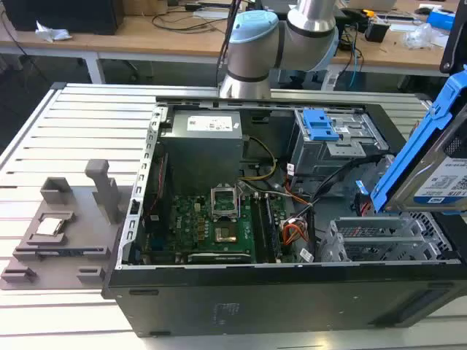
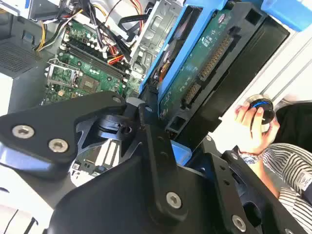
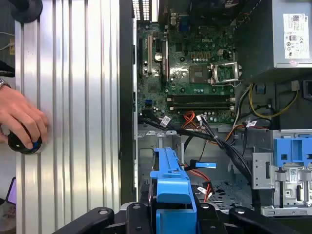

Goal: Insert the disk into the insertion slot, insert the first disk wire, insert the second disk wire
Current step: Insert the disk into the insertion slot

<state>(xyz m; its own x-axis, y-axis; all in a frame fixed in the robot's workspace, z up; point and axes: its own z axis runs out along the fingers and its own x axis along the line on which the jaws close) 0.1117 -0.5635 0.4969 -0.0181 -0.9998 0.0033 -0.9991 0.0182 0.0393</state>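
- The disk (image 1: pixel 438 171), silver in its blue caddy, hangs tilted on edge at the exterior view's right, above the end of the open computer case (image 1: pixel 219 306); it is not in the insertion slot
- In the second wrist view its green circuit-board side (image 2: pixel 204 63) faces the camera
- The hand (image 2: pixel 178 139) is pinching the disk by the caddy; in the first wrist view the blue caddy (image 3: pixel 170 185) stands up between the black fingers (image 3: pixel 141 214)
- The insertion slot (image 1: pixel 372 244), a low perforated silver cage, lies below the disk inside the case
- A taller grey cage with a blue latch (image 1: pixel 321 124) stands beside it; loose orange and black wires (image 1: pixel 295 233) lie between the cages and the motherboard (image 1: pixel 211 226)
- On the slatted table (image 3: pixel 73 122) beside the case, a person's fingers (image 3: pixel 24 122) rest on a round black knob (image 3: pixel 22 144)
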